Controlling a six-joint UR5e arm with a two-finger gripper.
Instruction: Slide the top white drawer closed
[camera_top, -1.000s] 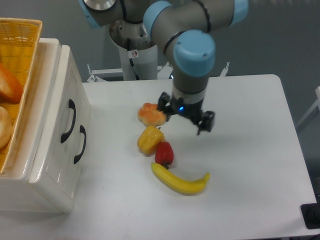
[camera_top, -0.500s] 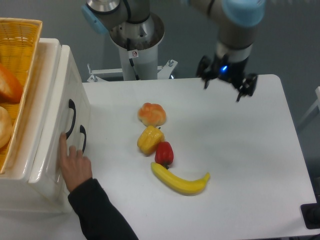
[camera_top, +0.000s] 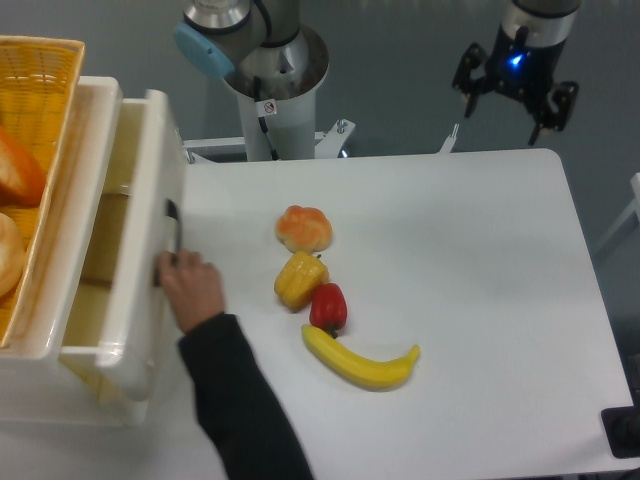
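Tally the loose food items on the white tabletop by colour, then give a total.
Orange: 1, the bun
Yellow: 2, the pepper and the banana
Red: 1, the pepper
Total: 4

Person's hand (camera_top: 190, 287) blocking drawer (camera_top: 140, 240) front

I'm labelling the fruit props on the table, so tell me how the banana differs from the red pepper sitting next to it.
The banana is yellow, while the red pepper is deep red. The banana is long and curved, lying flat across the table; the red pepper is short and rounded. The banana is clearly the longer item and lies nearer the front edge, with the red pepper just behind its left end. Both look glossy and rest on the white table, far from the claw.
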